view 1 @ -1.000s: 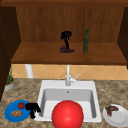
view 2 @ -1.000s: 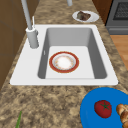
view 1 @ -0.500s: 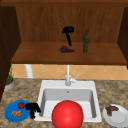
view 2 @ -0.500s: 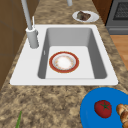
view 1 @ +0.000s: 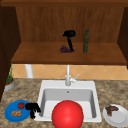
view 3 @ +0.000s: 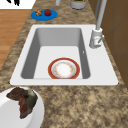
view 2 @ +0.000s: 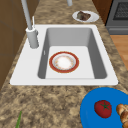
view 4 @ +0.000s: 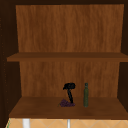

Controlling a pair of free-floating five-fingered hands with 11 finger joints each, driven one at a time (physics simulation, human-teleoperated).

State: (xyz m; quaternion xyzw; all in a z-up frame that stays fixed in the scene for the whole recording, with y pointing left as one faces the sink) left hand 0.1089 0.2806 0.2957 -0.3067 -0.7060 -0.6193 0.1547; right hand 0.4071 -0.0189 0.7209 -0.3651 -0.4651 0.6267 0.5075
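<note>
Two hands are showing: the right hand is hanging over the grapes on the shelf, fingers pointing down to them, grip too dark to tell. Left hand is hovering at the blue plate rim beside the tomato, fingers curling downward, holding nothing. Bottle is standing just right of the grapes.

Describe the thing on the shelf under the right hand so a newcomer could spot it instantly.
Look at the lower shelf of the wooden cabinet above the sink. Near its middle, the right hand reaches down with its fingers on a small purple bunch of grapes. Its only neighbour is a tall, dark green bottle to the right; the grapes are low, lumpy and purple.
</note>
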